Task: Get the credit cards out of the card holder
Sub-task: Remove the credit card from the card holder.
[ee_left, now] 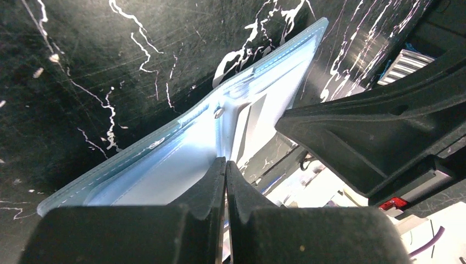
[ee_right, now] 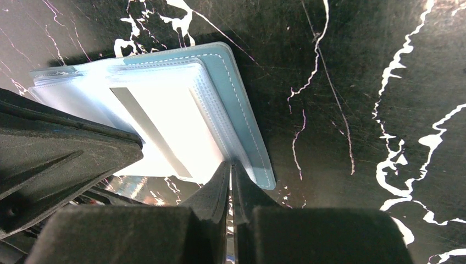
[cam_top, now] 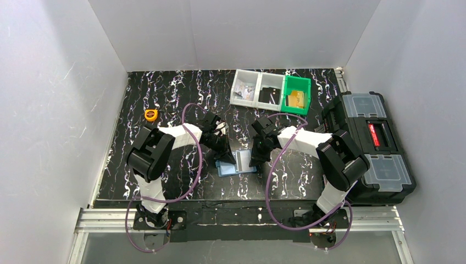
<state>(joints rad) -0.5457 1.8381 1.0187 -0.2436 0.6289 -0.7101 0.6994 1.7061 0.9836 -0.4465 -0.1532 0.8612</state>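
Note:
The dusty-blue card holder point(cam_top: 236, 165) lies open on the black marbled table between my two grippers. My left gripper point(cam_top: 226, 156) is shut, its tips point(ee_left: 225, 163) empty in front of the holder's pale shiny inside point(ee_left: 165, 170), which tilts up off the table. My right gripper point(cam_top: 254, 160) is shut, its tips point(ee_right: 231, 165) closed on the near edge of the holder's clear sleeves point(ee_right: 242, 104). A white card with a grey stripe point(ee_right: 165, 115) sits inside the sleeves. It also shows in the left wrist view point(ee_left: 250, 124). The right gripper's black body fills the right of that view.
Two clear bins point(cam_top: 257, 91) and a green bin point(cam_top: 297, 96) stand at the back of the table. A black toolbox point(cam_top: 373, 143) stands at the right edge. A small yellow tape measure point(cam_top: 150, 115) lies at the left. White walls enclose the table.

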